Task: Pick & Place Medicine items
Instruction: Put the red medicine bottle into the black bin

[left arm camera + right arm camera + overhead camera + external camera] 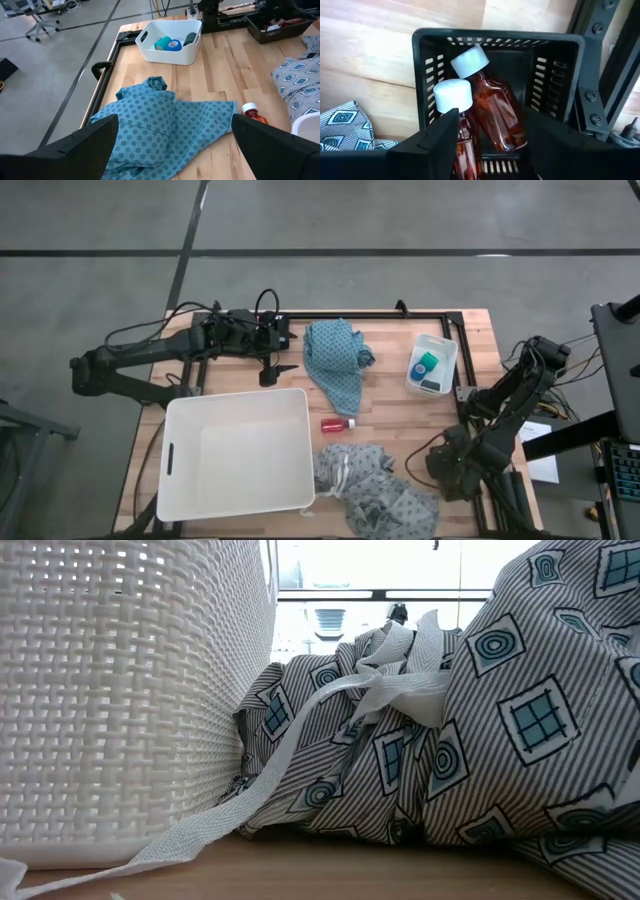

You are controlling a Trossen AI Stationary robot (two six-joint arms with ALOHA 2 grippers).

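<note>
Two red bottles with white caps (495, 120) (455, 100) lie side by side in a black slotted basket (555, 55) at the table's near right. My right gripper (492, 117) (447, 468) points down into it, open, fingers on either side of both bottles. A third red bottle (338, 424) (254, 114) lies on its side on the wood mid-table. A teal roll (161, 43) and a blue round piece (174, 45) sit in a small white bin (432, 363). My left gripper (277, 370) (175, 160) waits open at the far left, above a teal cloth (165, 125). My right gripper's one finger (435, 140) stands right beside the body (465, 140) of the bottle nearer the basket's wall. Whether it touches that bottle I cannot tell. The other finger stands clear, with the second bottle between.
A large white woven basket (238, 452) (120, 690) fills the near left. A grey patterned cloth (375, 490) (480, 710) with white ties lies bunched next to it. The black table frame (600, 75) runs beside the black basket.
</note>
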